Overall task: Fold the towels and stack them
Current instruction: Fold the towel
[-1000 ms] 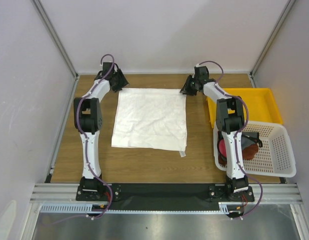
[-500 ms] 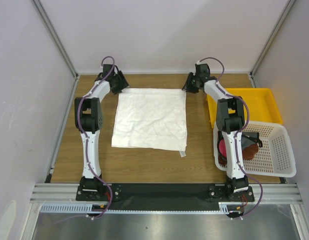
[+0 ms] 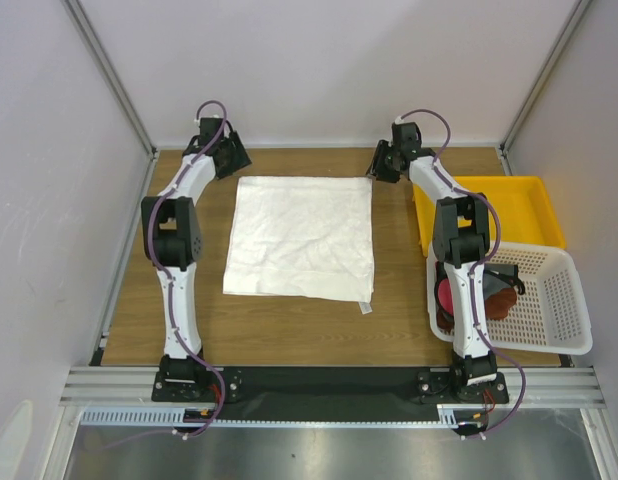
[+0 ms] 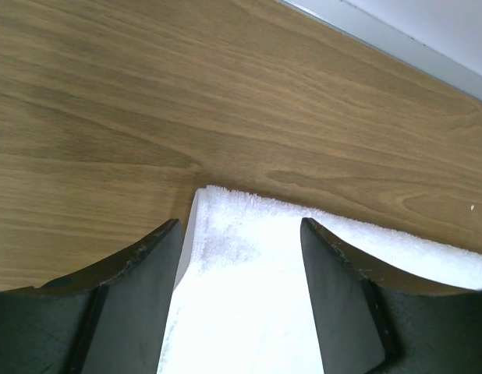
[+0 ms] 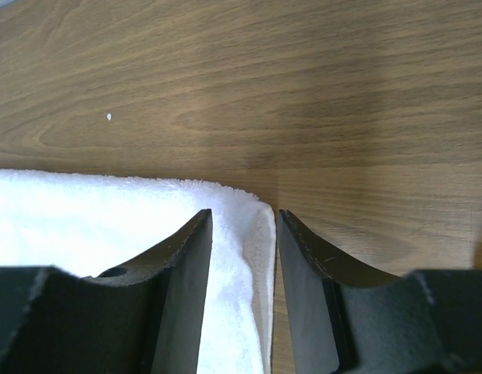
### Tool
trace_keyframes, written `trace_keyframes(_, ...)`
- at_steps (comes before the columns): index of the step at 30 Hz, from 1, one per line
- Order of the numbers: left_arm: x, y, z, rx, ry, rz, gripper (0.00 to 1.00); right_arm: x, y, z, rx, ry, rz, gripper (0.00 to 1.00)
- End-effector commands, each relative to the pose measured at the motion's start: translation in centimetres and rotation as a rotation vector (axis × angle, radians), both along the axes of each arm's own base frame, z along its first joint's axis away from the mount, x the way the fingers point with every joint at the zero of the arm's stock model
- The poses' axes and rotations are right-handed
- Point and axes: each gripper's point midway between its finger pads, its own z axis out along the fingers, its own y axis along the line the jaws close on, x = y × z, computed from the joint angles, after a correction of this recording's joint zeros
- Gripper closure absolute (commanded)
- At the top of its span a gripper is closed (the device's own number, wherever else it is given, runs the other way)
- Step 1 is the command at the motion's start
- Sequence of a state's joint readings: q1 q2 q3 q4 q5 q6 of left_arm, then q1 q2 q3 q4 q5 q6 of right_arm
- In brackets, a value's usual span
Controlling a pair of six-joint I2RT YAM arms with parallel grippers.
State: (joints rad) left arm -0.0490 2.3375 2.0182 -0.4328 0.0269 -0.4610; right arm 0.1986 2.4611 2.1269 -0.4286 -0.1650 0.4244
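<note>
White towel [image 3: 301, 238] flat on wooden table [image 3: 289, 330], pale walls [image 3: 319, 70] around, left fingers [image 4: 139, 296] and right fingers [image 5: 178, 288] spread at corners

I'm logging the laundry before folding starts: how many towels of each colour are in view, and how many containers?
White towel: 1
Pink towel: 1
Reddish-brown towel: 1
Grey towel: 1
Black towel: 1
White basket: 1
Yellow tray: 1
Total: 7 (5 towels, 2 containers)
</note>
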Motion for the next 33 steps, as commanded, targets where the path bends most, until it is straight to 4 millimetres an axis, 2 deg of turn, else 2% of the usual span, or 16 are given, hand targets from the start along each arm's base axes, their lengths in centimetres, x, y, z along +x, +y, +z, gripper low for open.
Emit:
trace_keyframes(1,1.0,0.9,1.4,0.029,-0.033,0.01,0.32,1.1,-0.3,3.0,-0.011,-0.067,-0.009,0.55)
trace_keyframes(14,1.3,0.8,-1.7,0.017,0.017,0.023,0.34,1.6,0.5,2.1,0.001,-0.061,0.002,0.54)
trace_keyframes(20,1.3,0.8,-2.6,0.011,0.031,0.032,0.36,1.3,0.6,0.7,-0.006,-0.034,0.003,0.55)
trace_keyframes(23,1.7,0.4,-2.5,-0.012,0.011,0.022,0.45,1.3,0.7,0.3,-0.002,-0.028,0.004,0.6)
trace_keyframes(27,2.5,-0.4,-2.1,-0.053,-0.03,0.008,0.59,1.5,0.4,0.4,-0.002,-0.035,-0.009,0.6)
trace_keyframes(33,3.7,-0.9,-0.8,-0.081,-0.12,-0.009,0.6,1.7,0.0,1.7,0.021,-0.05,-0.014,0.6)
